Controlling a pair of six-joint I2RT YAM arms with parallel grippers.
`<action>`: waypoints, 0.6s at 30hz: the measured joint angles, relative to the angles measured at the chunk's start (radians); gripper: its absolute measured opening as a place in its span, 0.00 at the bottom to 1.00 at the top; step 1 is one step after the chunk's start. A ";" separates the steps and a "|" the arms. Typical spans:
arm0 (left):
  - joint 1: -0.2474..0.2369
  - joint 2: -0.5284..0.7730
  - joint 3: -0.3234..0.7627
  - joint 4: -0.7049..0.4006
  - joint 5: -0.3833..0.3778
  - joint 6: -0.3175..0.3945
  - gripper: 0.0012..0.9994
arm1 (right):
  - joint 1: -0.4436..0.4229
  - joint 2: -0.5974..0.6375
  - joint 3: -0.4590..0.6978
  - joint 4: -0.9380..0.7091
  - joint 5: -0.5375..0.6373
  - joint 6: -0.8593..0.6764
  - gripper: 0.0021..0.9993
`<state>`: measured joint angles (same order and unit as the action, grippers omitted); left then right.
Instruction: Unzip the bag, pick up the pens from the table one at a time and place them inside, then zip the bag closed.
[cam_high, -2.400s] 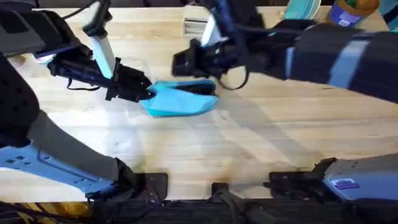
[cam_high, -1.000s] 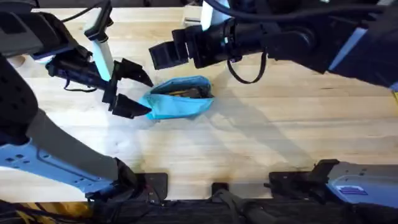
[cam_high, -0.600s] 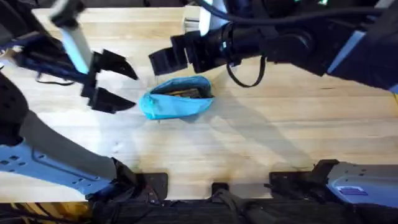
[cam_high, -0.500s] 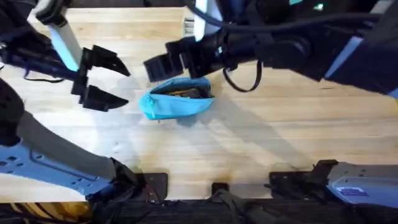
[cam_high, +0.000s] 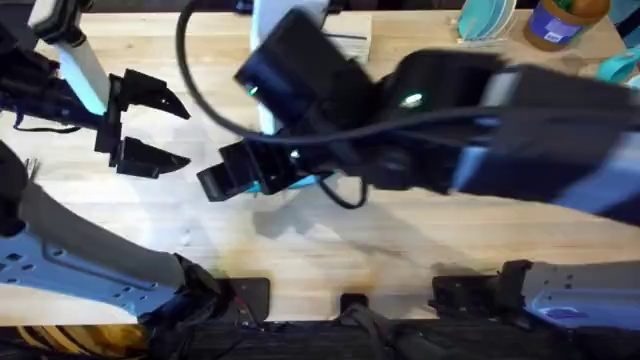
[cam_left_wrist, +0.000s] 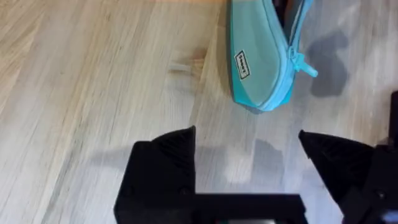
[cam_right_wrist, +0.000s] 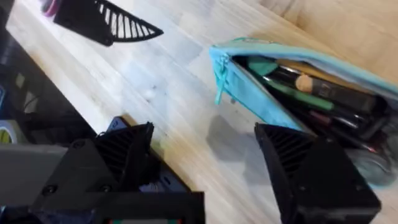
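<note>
The bag (cam_right_wrist: 298, 93) lies on the bench (cam_high: 420, 250) at centre frame in the overhead view, largely covered there by your right arm. Your right wrist camera shows its zipper undone along the visible length, the mouth gaping, with the pens (cam_right_wrist: 311, 87) lying inside among other dark contents. The zipper pull (cam_right_wrist: 219, 84) hangs at the end of the pouch nearest the left hand. I see no loose pen on the bare wood in any view.

Your left hand (cam_high: 135, 125) sits at the upper left of the overhead frame, well apart from the bag, fingers spread and holding nothing. Your right hand (cam_right_wrist: 205, 155) hovers just above the bag's open end, fingers also spread wide and empty.

Judgement: loading appears done and the closing step has not begun. The next move calls for one hand to pinch the small pull tab squarely while the other pins the fabric at that end, then a straight draw along the teeth. Watch that no pen tip protrudes into the zipper track.
</note>
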<state>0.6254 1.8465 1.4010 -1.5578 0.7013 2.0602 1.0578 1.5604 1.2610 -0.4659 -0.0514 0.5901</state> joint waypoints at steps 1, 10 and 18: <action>0.000 0.000 0.000 0.000 0.000 0.000 1.00 | 0.004 0.019 0.000 0.020 0.003 0.007 1.00; 0.000 0.000 0.000 0.001 -0.007 0.000 0.99 | 0.025 0.143 0.000 0.125 0.007 0.076 1.00; 0.000 0.000 0.000 0.002 -0.011 0.000 0.99 | 0.029 0.189 0.000 0.220 0.067 0.113 1.00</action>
<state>0.6254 1.8465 1.4010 -1.5562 0.6907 2.0600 1.0871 1.7498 1.2611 -0.2462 0.0155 0.7035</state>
